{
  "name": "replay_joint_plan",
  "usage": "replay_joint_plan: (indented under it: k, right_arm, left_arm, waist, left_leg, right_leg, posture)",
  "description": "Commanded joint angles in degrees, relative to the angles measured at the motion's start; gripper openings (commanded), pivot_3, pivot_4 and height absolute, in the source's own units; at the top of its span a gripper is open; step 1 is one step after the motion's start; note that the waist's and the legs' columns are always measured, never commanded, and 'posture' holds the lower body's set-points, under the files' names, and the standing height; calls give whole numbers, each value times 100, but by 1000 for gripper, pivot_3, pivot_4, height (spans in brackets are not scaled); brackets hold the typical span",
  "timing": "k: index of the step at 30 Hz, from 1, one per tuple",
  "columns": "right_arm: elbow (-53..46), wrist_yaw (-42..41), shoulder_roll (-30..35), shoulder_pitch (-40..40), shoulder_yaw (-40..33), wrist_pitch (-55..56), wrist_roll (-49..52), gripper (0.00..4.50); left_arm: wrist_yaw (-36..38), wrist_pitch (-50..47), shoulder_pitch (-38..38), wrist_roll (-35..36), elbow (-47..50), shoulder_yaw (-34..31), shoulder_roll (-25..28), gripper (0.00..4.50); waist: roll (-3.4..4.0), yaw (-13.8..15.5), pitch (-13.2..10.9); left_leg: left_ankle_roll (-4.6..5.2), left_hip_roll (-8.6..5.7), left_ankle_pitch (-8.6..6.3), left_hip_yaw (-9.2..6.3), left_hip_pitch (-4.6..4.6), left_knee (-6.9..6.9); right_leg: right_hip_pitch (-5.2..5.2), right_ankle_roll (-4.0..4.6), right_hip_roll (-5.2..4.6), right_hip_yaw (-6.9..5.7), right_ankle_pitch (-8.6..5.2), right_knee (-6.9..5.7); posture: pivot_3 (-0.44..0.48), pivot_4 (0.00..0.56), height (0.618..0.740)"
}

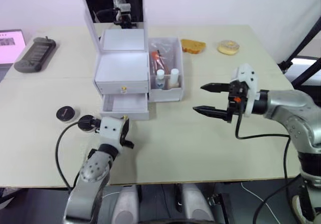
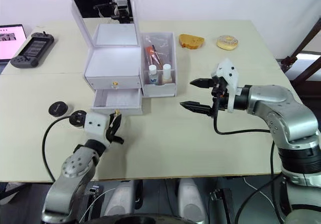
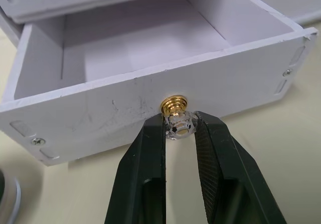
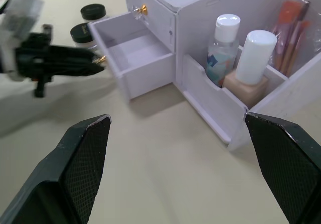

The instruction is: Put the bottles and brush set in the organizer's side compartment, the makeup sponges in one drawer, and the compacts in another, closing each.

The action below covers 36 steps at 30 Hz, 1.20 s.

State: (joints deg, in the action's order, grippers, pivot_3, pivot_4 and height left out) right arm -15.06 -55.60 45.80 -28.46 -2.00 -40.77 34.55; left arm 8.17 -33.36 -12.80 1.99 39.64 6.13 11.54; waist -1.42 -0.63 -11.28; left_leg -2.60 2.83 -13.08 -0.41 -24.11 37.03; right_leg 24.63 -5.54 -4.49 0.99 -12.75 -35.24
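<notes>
Your white organizer (image 1: 123, 66) stands mid-table with its mirror lid upright, its lower drawer (image 3: 150, 83) pulled out toward you and empty. Upright in its side compartment (image 4: 220, 101) are the blue-labelled clear bottle (image 4: 220, 50), print unreadable, and the frosted beige bottle (image 4: 251, 66), with the brush set (image 4: 291, 25) behind. Your left gripper (image 3: 178, 131) pinches the drawer's gold knob (image 3: 175, 114); your right gripper (image 1: 210, 99) hovers wide open.

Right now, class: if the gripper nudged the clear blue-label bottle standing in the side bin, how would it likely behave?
The clear bottle is tall and narrow, so it probably tips easily. It stands close beside the beige bottle, behind the side bin's low wall, which would likely catch it. Its smooth plastic looks slippery.
</notes>
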Motion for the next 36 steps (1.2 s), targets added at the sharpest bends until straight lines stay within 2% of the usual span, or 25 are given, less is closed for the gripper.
replay_joint_plan:
  k: [1,9,11,13,17,18,23,25,27,30,32,36]
  right_arm:
    - [-97,-56,-42,-120,-15,143,-7,4500]
    - [-79,-79,-22,-84,-19,179,-29,4500]
    - [-71,-82,-19,-91,-33,180,-39,4500]
    - [-49,-94,-11,-90,-41,194,-52,4500]
    - [114,-229,106,-74,-153,252,-50,4500]
    - [160,-279,145,-72,-168,266,-52,4500]
    - [398,-481,280,-53,-271,409,-86,4500]
    - [607,-562,336,-48,-402,446,-61,4500]
    - [876,-618,334,14,-635,477,36,4500]
    - [1466,-695,377,220,-1061,851,-46,4500]
    - [1670,-740,421,376,-1212,1104,-153,4500]
    - [2265,-764,547,775,-1516,1763,-481,4500]
  left_arm:
    - [167,-128,-114,159,466,178,41,339]
    - [254,-434,-41,350,487,106,55,339]
    - [388,-563,-18,662,510,2,-10,1346]
    - [450,-612,-28,758,556,-89,40,2171]
    - [1213,-584,-348,1646,944,-896,460,4216]
    - [1338,-589,-440,1911,1035,-1097,501,4365]
    - [2209,-357,-1127,3033,1280,-2134,959,4365]
    - [2453,-302,-1257,3912,1037,-3072,1110,4365]
    - [2694,-201,-1165,4283,316,-4047,1488,4365]
    - [3312,54,-959,4249,-997,-5012,2330,4365]
    - [3588,265,-914,4158,-1583,-5241,2621,4365]
    - [4162,954,-775,3600,-3359,-5553,3267,4365]
  waist:
    - [0,20,0]
    - [1,10,0]
    - [1,10,0]
    - [1,0,0]
    - [2,-30,0]
    - [3,-31,0]
    - [3,-24,0]
    - [4,-27,-1]
    - [4,-11,-1]
    - [4,-14,-1]
    - [5,-35,-1]
    - [7,-46,0]
  left_leg:
    - [0,0,0,-1,0,0]
    - [0,-7,0,-1,-13,3]
    - [0,-7,0,-2,-13,3]
    - [0,-7,0,-1,-13,5]
    - [0,-5,0,-1,-11,2]
    - [0,-4,0,-1,-10,1]
    - [1,-2,0,0,-10,1]
    - [1,-3,0,3,-10,3]
    - [1,-2,0,1,-10,6]
    - [1,-1,0,-9,-2,8]
    - [1,-2,0,-3,-2,8]
    - [-1,-7,-2,25,-7,2]
  right_leg:
    - [0,0,0,0,0,0]
    - [0,0,-6,1,0,7]
    - [1,0,-5,0,0,6]
    - [1,0,-5,1,0,5]
    - [5,1,-3,1,0,3]
    - [8,1,-3,1,0,-1]
    - [9,0,-2,1,0,-3]
    - [10,0,-4,2,0,-1]
    - [11,1,-4,0,0,-2]
    - [7,-13,-1,-8,-8,-3]
    - [6,-12,-6,-6,-8,3]
    - [8,10,-21,4,6,19]
  posture:
    - [0,150,740]
    - [0,150,740]
    - [0,150,740]
    - [0,150,740]
    - [0,150,740]
    - [0,150,740]
    - [0,150,740]
    - [0,150,740]
    - [0,150,740]
    - [0,150,740]
    - [0,150,740]
    - [0,150,740]
